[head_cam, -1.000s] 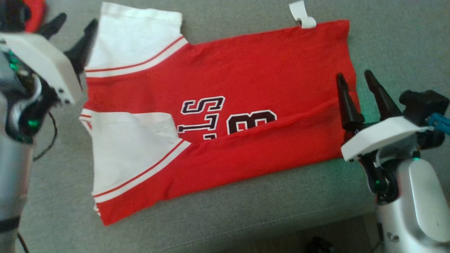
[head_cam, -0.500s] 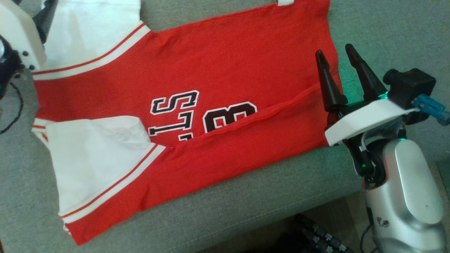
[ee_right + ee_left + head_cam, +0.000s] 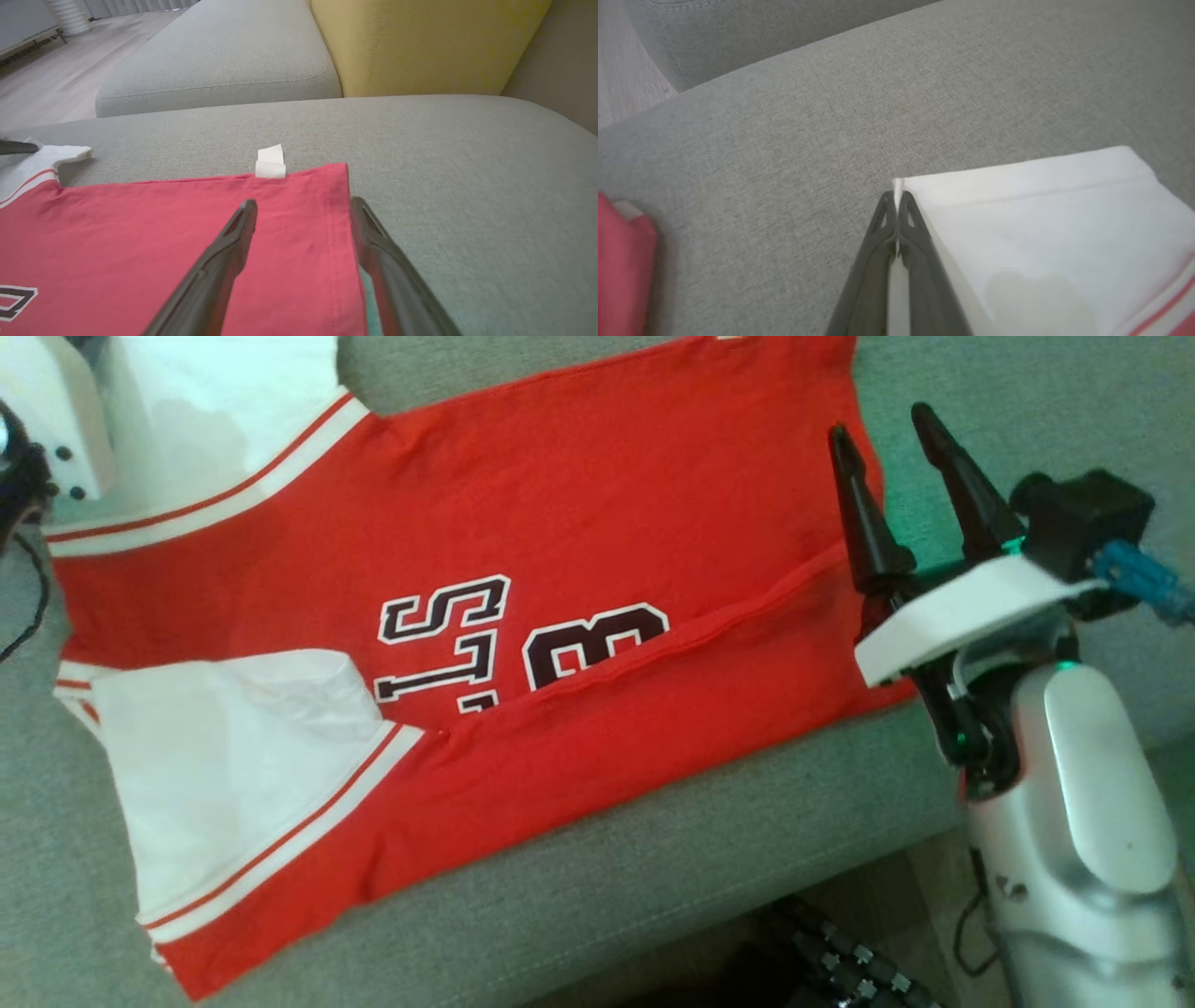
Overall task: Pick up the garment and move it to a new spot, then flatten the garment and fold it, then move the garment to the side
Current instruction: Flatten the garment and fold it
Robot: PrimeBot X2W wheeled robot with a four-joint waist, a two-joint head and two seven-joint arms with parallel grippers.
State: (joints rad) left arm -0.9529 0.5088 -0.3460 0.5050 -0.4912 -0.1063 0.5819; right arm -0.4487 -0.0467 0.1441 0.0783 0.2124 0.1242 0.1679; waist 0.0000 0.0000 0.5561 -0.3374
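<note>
Left wrist view, left gripper (image 3: 896, 199) pinching garment (image 3: 1041, 224) (sleeve corner (image 3: 924, 187)), head view, lettering (image 3: 523, 644)

garment (image 3: 597, 504): soft, matt knit cloth
sofa (image 3: 653, 887): coarse grey woven cloth, matt
right gripper (image 3: 878, 420): matt dark plastic fingers (image 3: 866, 523)
forearm (image 3: 1102, 784), four o'clock: smooth, glossy silver shell
floor (image 3: 56, 79), ten o'clock: pale wood planks
yellow cushion (image 3: 420, 42), one o'clock: matt cloth

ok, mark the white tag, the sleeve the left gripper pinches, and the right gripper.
white tag (image 3: 270, 162): right wrist view, folded middle.
white sleeve (image 3: 1041, 219): left wrist view, middle of the fabric.
right gripper (image 3: 303, 203): right wrist view, midway between fingertips.
</note>
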